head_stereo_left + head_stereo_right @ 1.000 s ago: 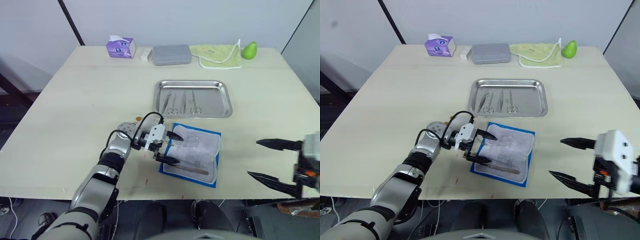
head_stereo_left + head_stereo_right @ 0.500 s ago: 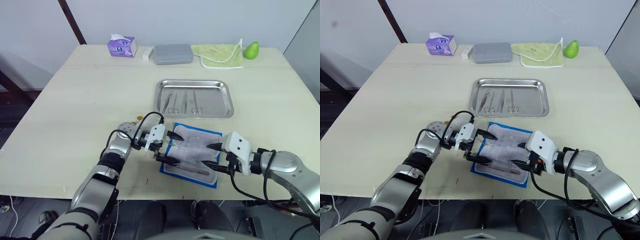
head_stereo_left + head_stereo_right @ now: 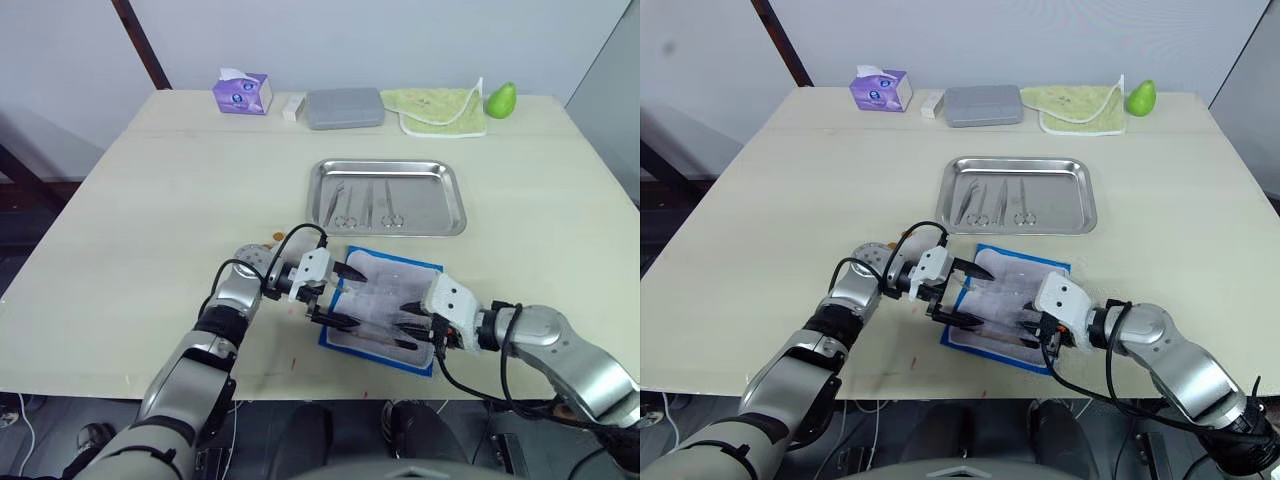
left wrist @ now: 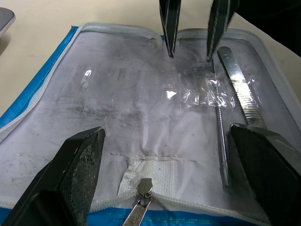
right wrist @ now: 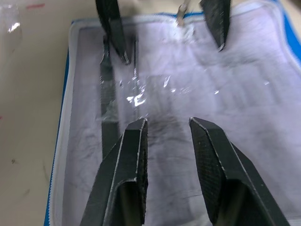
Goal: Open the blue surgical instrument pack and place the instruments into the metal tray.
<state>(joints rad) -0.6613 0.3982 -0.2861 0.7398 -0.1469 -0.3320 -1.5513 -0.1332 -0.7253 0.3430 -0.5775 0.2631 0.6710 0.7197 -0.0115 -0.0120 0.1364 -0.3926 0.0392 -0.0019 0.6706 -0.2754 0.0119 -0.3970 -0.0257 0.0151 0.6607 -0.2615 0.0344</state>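
The blue surgical instrument pack (image 3: 385, 308) lies unfolded on the surface, near the metal tray (image 3: 387, 197), which already holds several instruments (image 3: 367, 205). Two slim tools (image 4: 233, 101) remain inside. Left pincer (image 3: 343, 296) gapes wide; right pincer (image 3: 408, 326) hovers narrowly parted, empty.

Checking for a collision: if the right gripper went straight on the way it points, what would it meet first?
Probably the left gripper, which faces the right gripper across the open pack. If it dips, the pack's clear lining comes first; depth is unclear.
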